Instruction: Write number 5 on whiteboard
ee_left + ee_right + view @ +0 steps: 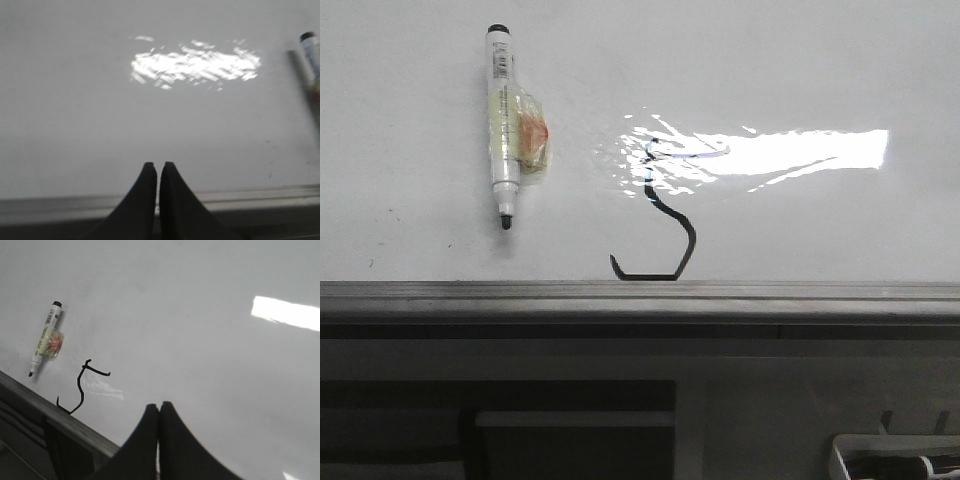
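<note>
The whiteboard fills the upper front view, with its grey metal rim along the near edge. The number 5 is drawn in black near the rim, partly under glare; it also shows in the right wrist view. A white marker with a black tip lies uncapped on the board, left of the figure, with a clear wrapper round its middle; it also shows in the right wrist view and at the edge of the left wrist view. My left gripper and right gripper are both shut and empty over the board's near edge.
Below the rim are dark grey panels. A white tray holding dark items sits at the lower right of the front view. Bright glare lies on the board right of the figure.
</note>
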You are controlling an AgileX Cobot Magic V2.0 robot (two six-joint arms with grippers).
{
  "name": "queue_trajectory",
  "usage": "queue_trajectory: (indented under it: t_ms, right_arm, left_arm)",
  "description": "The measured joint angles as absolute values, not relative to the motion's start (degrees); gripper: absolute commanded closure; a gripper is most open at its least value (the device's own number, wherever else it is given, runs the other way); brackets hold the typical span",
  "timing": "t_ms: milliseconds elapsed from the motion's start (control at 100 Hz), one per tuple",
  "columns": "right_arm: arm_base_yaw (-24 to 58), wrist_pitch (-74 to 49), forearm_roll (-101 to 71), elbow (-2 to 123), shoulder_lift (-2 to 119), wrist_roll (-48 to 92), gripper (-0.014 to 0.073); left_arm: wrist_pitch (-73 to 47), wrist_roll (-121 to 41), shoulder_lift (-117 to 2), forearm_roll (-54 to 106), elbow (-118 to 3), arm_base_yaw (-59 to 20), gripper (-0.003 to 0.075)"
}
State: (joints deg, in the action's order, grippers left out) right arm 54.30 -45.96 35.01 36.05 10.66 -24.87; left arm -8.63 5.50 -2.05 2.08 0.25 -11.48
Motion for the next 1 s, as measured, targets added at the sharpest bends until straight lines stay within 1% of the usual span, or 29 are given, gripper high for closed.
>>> queue_trajectory:
  t_ms: [90, 240, 1000]
  right_arm:
    - [54.3, -45.96, 35.01, 36.05, 10.66, -24.87, 0.0654]
    - [54.3, -45.96, 35.01, 36.05, 10.66, -24.87, 0.0654]
    - [54.3, -46.45, 35.15, 35.91, 10.66, -24.87, 0.0654]
  left_arm:
    - [-13.66, 6.61, -0.2, 1.53, 0.25, -9.49, 0.0741]
    - [-19.09, 7.18, 0.3, 1.41, 0.25, -8.99, 0.0741]
    - [-19.21, 7.17, 0.3, 1.37, 0.25, -8.99, 0.0741]
